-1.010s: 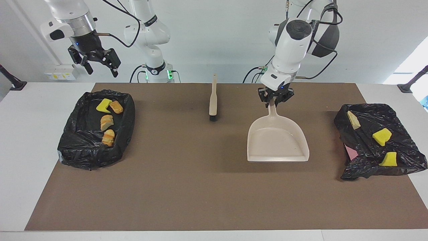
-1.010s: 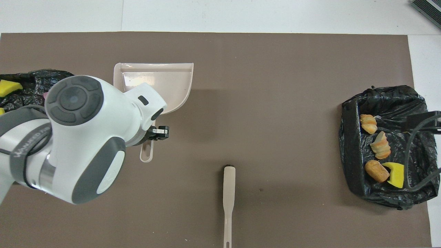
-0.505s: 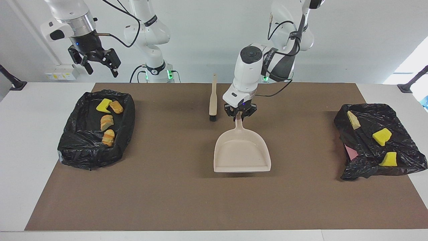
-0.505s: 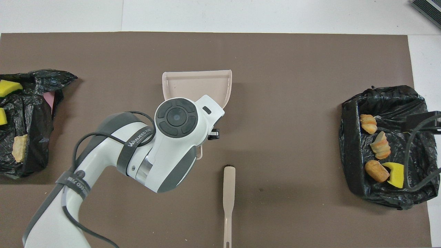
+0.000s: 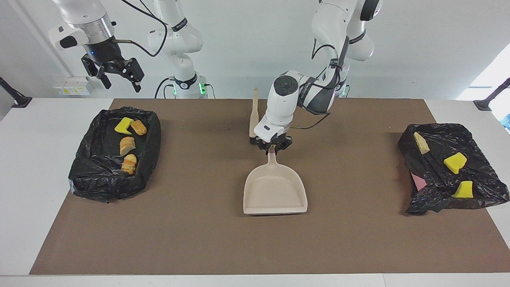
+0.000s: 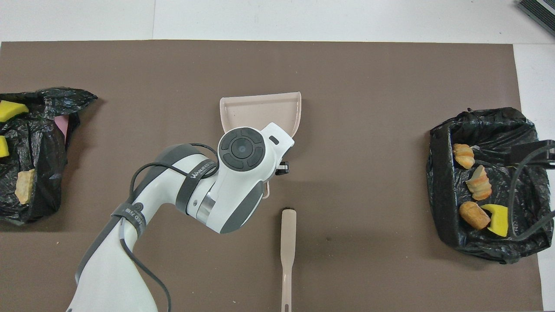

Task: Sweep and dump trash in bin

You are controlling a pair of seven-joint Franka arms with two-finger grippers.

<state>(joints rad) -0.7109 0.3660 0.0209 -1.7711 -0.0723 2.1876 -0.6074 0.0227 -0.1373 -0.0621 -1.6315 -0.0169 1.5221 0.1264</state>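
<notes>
Two grippers: right gripper (image 5: 118,76) hung open over the bin (image 5: 115,159) at its arm's end; left gripper (image 5: 273,146) clamped the dustpan (image 5: 275,189) handle mid-table, beside the brush (image 5: 254,117). Trash (image 5: 128,145) lay in both bins, the other (image 5: 450,167) at the left arm's end.

Lighting's bright and even, diffuse from above. Shadows are soft: a faint one under my dustpan (image 5: 275,191) on the brown mat (image 5: 199,239), another beside the black bin bags (image 5: 115,159). Daylight blows out the wall's edge at my left arm's end (pure white there). Mild sheen on the bag plastic. Both views are sharp, no motion blur.
</notes>
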